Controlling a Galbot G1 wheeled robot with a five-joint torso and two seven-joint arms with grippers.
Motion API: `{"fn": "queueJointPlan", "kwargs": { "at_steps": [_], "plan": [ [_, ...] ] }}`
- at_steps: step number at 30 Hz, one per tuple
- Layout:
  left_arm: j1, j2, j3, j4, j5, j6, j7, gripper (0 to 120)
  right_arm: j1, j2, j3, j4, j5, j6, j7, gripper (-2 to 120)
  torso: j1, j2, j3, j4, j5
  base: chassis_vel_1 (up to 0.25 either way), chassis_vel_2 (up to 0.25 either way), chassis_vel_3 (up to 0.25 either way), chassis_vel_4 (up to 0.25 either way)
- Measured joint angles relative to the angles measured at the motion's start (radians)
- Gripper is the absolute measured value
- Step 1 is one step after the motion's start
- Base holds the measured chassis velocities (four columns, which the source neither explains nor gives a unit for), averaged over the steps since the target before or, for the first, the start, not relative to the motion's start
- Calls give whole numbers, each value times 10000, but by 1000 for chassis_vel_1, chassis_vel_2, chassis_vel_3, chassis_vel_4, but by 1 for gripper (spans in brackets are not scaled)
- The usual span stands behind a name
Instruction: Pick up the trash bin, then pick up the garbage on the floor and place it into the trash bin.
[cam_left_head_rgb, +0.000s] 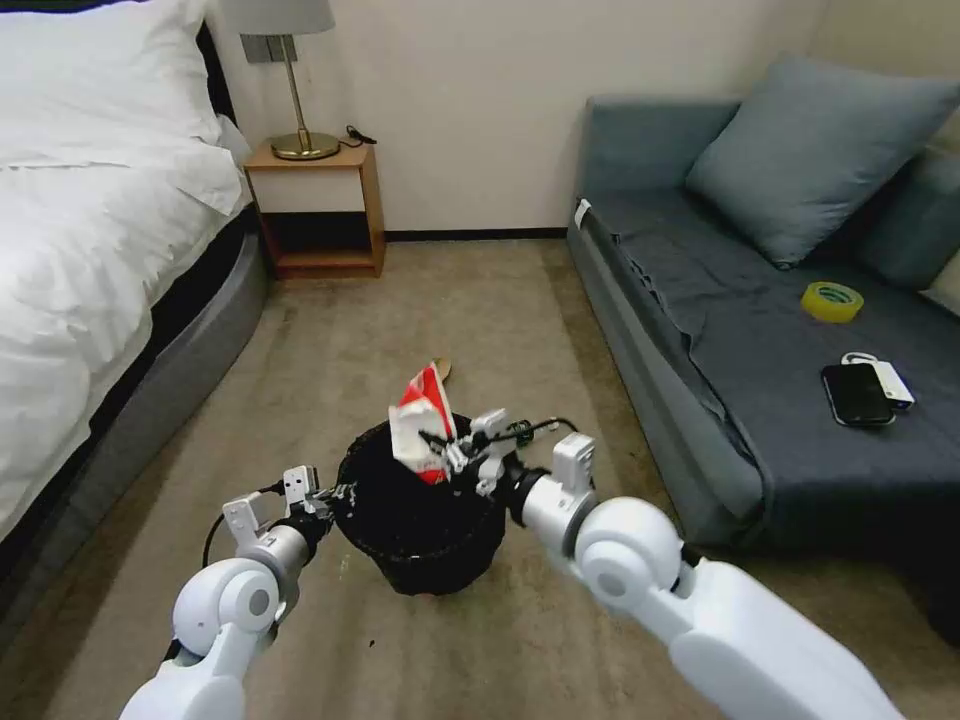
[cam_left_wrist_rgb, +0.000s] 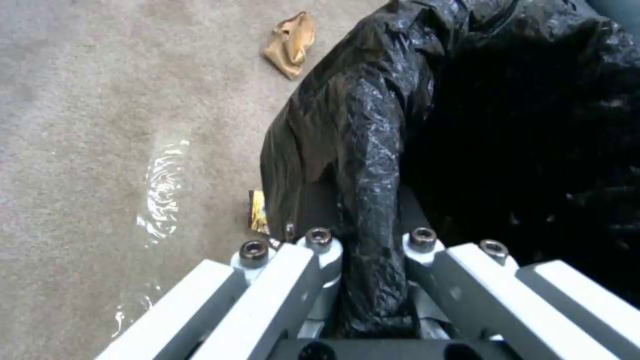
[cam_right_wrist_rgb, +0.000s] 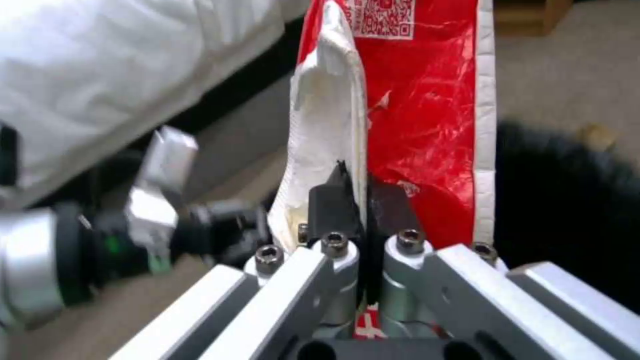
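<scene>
Over carpet (cam_left_head_rgb: 480, 300), right claw (cam_right_wrist_rgb: 363, 200) pinches wrapper (cam_left_head_rgb: 420, 425) above trash bin (cam_left_head_rgb: 420, 530).

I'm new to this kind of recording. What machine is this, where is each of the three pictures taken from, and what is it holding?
This is a wheeled robot with two arms. One picture looks down from a camera on its head; the other two come from cameras on its wrists. The left tool is clamped on the rim of the trash bin, a round bin lined with a black bag. The right tool pinches a red-and-white wrapper above the bin's opening. On the carpet, a tan paper lies beyond the bin and a yellow snack wrapper lies partly hidden beside it. A bed and a sofa flank the floor.
</scene>
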Motion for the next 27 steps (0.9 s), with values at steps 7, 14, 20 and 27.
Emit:
{"fn": "queueJointPlan", "kwargs": {
  "at_steps": [7, 14, 20, 27],
  "plan": [
    [120, 37, -207, -207, -487, 79, -11, 4, -447, 177, 46, -358, -745, -24, -285, 16, 0, 0, 1, -1, 0, 0, 0, 0, 0],
    [218, 82, -330, -369, -627, 107, -58, 4, -731, 140, 302, -353, -1127, -40, -343, 39, 0, 0, 0, -1, 1, 0, 0, 0, 0],
    [260, 82, -677, -444, -358, -315, -466, 4, -1072, 150, 1146, -34, -2425, 681, -348, 64, 0, -1, 0, -1, 2, 0, 0, 0, 0],
    [330, 108, -1439, -527, 101, -764, -728, 4, -1807, -89, 2422, 130, -4444, 2111, -558, 87, 0, -1, 0, 0, 3, 0, 0, 0, 0]
  ]
}}
